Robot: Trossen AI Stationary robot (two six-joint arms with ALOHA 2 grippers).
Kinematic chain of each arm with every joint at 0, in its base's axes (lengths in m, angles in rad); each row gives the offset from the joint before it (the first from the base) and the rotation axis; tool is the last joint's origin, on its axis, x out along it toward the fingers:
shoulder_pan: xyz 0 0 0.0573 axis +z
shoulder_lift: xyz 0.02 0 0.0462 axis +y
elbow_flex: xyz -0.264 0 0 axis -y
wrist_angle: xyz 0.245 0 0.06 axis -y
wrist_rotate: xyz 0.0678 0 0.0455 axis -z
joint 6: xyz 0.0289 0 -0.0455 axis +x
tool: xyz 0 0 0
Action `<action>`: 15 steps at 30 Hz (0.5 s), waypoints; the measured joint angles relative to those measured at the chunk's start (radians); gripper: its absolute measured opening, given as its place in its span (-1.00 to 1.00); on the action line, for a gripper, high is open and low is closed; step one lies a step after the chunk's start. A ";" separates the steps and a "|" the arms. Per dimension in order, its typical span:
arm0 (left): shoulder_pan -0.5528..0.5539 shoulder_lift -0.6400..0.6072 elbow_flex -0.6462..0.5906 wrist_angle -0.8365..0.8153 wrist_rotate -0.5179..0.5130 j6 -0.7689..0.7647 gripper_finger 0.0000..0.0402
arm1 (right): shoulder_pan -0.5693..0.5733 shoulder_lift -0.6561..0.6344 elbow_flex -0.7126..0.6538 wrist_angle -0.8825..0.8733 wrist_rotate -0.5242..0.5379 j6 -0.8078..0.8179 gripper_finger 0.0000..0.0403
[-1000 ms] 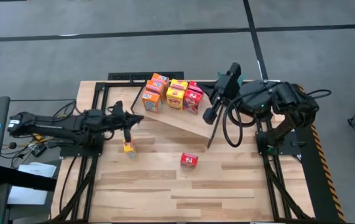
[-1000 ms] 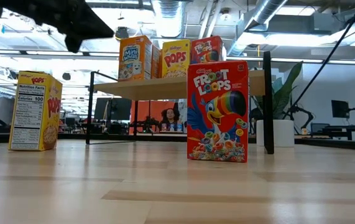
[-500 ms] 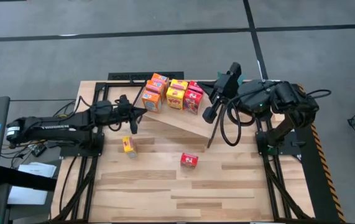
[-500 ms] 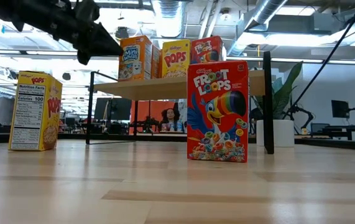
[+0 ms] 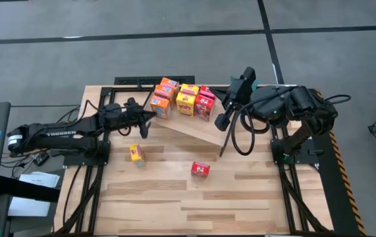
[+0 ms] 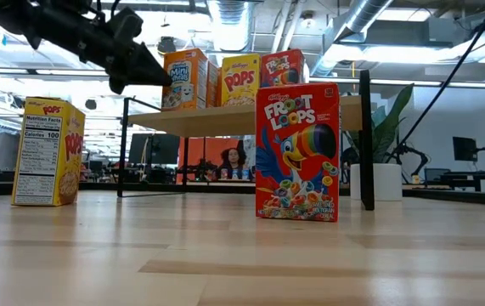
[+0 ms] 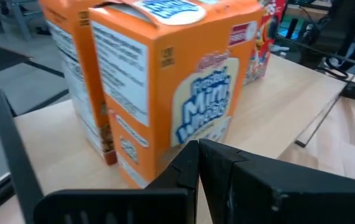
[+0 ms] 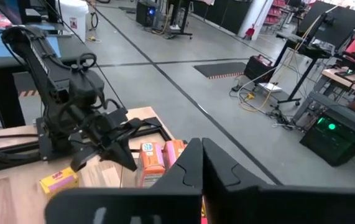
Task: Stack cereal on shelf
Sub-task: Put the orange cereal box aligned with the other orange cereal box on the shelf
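Several cereal boxes stand on the light-wood shelf (image 5: pixel 194 128): orange ones (image 5: pixel 161 105) at its left end, yellow ones (image 5: pixel 186 103) and red ones (image 5: pixel 205 106). A yellow box (image 5: pixel 135 153) and a red box (image 5: pixel 200 169) stand on the tabletop. My left gripper (image 5: pixel 143 127) is shut and hovers at the shelf's left end, right in front of the orange Mini-Wheats box (image 7: pixel 165 81). My right gripper (image 5: pixel 221 122) is shut and empty above the shelf's right part. My left gripper has its shut fingertips (image 7: pixel 193 155) right at the lower front of the orange Mini-Wheats box (image 7: pixel 158 158), pointing level at it from the table's left. I cannot tell whether they touch it.
The shelf's thin black legs (image 6: pixel 365 140) stand on the plank tabletop (image 5: pixel 240 197). In the low view the red Froot Loops box (image 6: pixel 297 153) and the yellow Pops box (image 6: pixel 48 153) stand upright on the table in front of the shelf.
My left gripper has moved from over the yellow box on the table and gone toward the far edge and the right, up to the shelf's left end by the orange boxes. The yellow box has stayed in place.
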 joint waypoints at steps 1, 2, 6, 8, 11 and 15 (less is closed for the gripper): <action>0.006 0.000 0.000 0.000 0.000 0.000 -1.00 | -0.001 0.000 0.000 -0.004 -0.001 0.008 -0.91; 0.012 0.000 0.000 0.000 -0.001 0.001 -1.00 | -0.002 0.000 0.000 -0.006 -0.002 0.009 -0.89; 0.032 0.000 0.000 0.002 -0.006 0.010 -1.00 | -0.006 0.000 0.000 -0.007 -0.003 0.012 -0.81; 0.041 0.000 0.000 0.002 -0.006 0.014 -1.00 | -0.006 0.000 0.000 -0.007 -0.003 0.012 -0.80; 0.047 0.000 0.000 0.002 -0.006 0.006 -1.00 | -0.006 0.000 0.000 -0.008 -0.004 0.012 -0.84; 0.042 -0.006 0.000 0.001 0.042 -0.057 -1.00 | -0.006 0.000 0.000 -0.025 -0.006 0.016 -0.91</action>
